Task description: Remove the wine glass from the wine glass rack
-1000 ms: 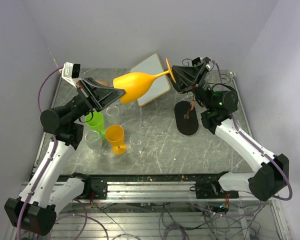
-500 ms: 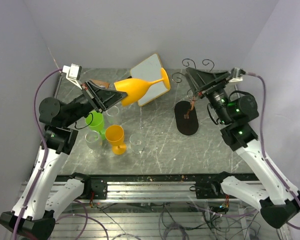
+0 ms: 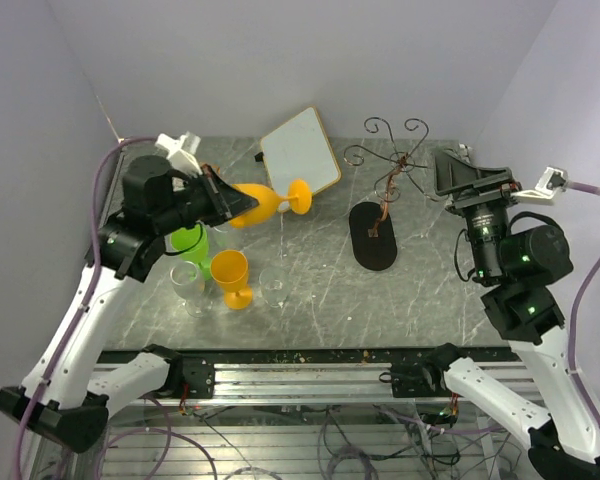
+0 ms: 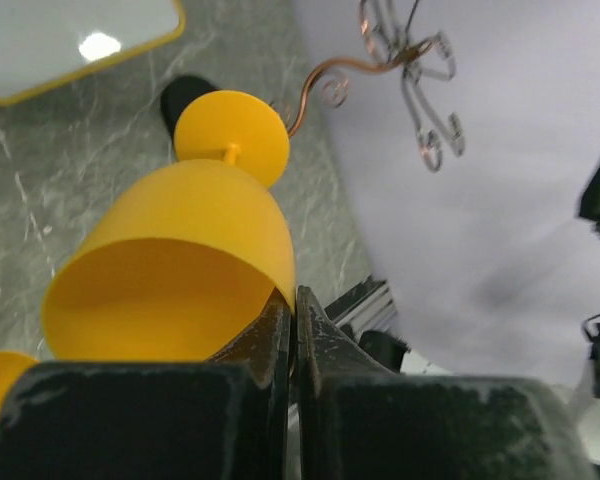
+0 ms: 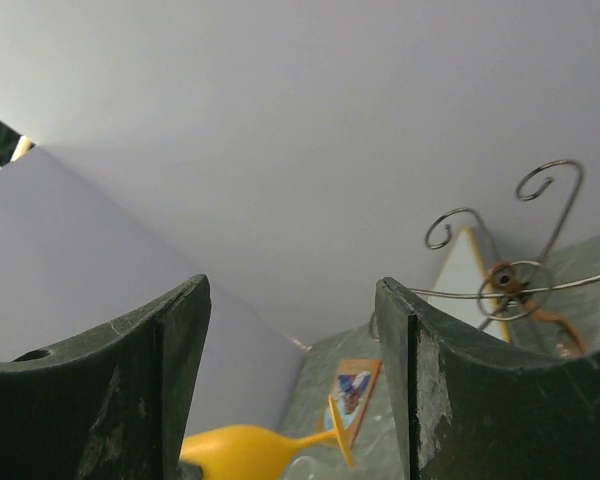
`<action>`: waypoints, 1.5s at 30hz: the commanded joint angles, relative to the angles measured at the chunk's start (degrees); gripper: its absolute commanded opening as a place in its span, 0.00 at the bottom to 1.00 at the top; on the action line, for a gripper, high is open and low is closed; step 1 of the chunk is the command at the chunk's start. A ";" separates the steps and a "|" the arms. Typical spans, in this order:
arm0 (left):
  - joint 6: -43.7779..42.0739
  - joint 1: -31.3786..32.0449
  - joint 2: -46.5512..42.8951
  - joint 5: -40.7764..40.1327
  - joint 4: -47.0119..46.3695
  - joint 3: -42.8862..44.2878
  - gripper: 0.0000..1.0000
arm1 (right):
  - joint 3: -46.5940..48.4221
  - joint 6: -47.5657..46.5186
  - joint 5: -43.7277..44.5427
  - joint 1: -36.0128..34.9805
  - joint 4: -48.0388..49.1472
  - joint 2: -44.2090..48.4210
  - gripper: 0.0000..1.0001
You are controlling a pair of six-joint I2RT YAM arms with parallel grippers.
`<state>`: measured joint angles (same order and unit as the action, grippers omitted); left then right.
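My left gripper (image 3: 238, 205) is shut on the rim of an orange wine glass (image 3: 270, 200) and holds it on its side above the table, foot pointing right. In the left wrist view the glass bowl (image 4: 180, 250) is left of centre, its rim pinched between my fingers (image 4: 293, 305). The copper wire rack (image 3: 392, 165) stands on its black oval base (image 3: 373, 238), apart from the glass, with no glass on it. My right gripper (image 3: 458, 178) is open and empty just right of the rack. In the right wrist view (image 5: 295, 300) it faces the rack's curls (image 5: 510, 280) and the glass (image 5: 250, 450).
A green glass (image 3: 190, 240), an orange cup (image 3: 230, 275) and three clear glasses (image 3: 187, 282) (image 3: 273, 284) stand at the left of the table. A white board with a yellow rim (image 3: 302, 150) leans at the back. Walls close in on both sides.
My left gripper has carried the orange glass down, away from the rack. My right arm has drawn back to the right, uncovering the rack.
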<state>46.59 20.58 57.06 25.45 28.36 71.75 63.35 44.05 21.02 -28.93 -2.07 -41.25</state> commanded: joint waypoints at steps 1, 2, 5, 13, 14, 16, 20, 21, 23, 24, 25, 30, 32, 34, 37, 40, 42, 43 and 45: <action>-5.51 7.57 3.54 -11.39 9.67 3.98 0.07 | 1.71 -8.39 5.26 0.10 -2.86 2.22 0.67; -6.08 9.55 5.09 -13.78 10.99 4.98 0.07 | 2.36 -9.20 5.89 0.12 -3.66 2.60 0.67; -8.74 14.07 10.86 -19.30 16.47 9.16 0.07 | 4.00 -11.32 6.56 0.13 -5.97 3.17 0.67; -17.48 17.93 25.23 -30.53 29.10 19.31 0.07 | 6.74 -16.98 3.61 0.17 -10.60 4.10 0.73; -18.10 18.00 26.71 -30.21 29.10 19.65 0.07 | 6.86 -17.60 3.23 0.13 -11.04 4.30 0.73; -19.18 18.17 28.81 -29.88 28.96 20.19 0.07 | 6.98 -18.85 2.64 0.17 -12.18 4.70 0.77; -21.01 18.55 33.30 -30.63 29.91 21.88 0.07 | 6.83 -20.76 1.62 0.10 -13.39 5.72 0.84; -21.44 18.57 34.43 -31.02 30.29 22.48 0.07 | 6.77 -21.07 1.35 0.10 -13.63 6.10 0.85; -22.66 18.70 37.03 -31.69 32.15 24.37 0.07 | 6.77 -21.75 0.80 0.11 -14.31 6.59 0.89; -23.10 18.69 38.25 -32.41 33.33 25.44 0.07 | 6.83 -22.01 0.65 0.10 -14.74 6.74 0.91; -23.38 18.64 39.35 -33.10 34.09 26.46 0.07 | 6.93 -22.27 0.53 0.12 -15.10 6.88 0.93; -25.30 18.71 42.87 -32.37 34.74 28.60 0.07 | 7.42 -23.35 0.53 0.10 -16.75 7.19 0.99; -25.92 18.71 44.52 -31.35 35.55 29.39 0.08 | 7.80 -23.69 0.13 0.14 -17.67 7.03 1.00; -26.62 18.74 45.68 -30.31 35.81 30.02 0.08 | 8.01 -24.27 -0.91 0.13 -18.17 6.93 1.00; -27.35 18.80 47.29 -30.07 36.38 31.22 0.09 | 7.82 -24.66 -1.94 0.16 -18.31 7.10 1.00; -27.76 18.74 48.31 -29.57 36.53 31.65 0.12 | 7.75 -25.06 -2.74 0.18 -18.53 7.31 1.00; -27.94 18.76 48.70 -29.48 36.34 31.53 0.16 | 7.83 -25.15 -3.18 0.14 -18.67 7.32 1.00; -28.02 18.77 48.85 -29.61 36.44 31.64 0.18 | 7.84 -25.16 -3.44 0.18 -18.75 7.31 1.00; -28.20 18.72 48.96 -29.89 36.81 32.03 0.23 | 7.93 -25.11 -3.85 0.17 -18.72 7.35 1.00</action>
<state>19.70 38.87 106.02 -5.45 63.81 101.10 70.08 20.16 18.61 -28.93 -20.27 -34.52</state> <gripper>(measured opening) 0.189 0.996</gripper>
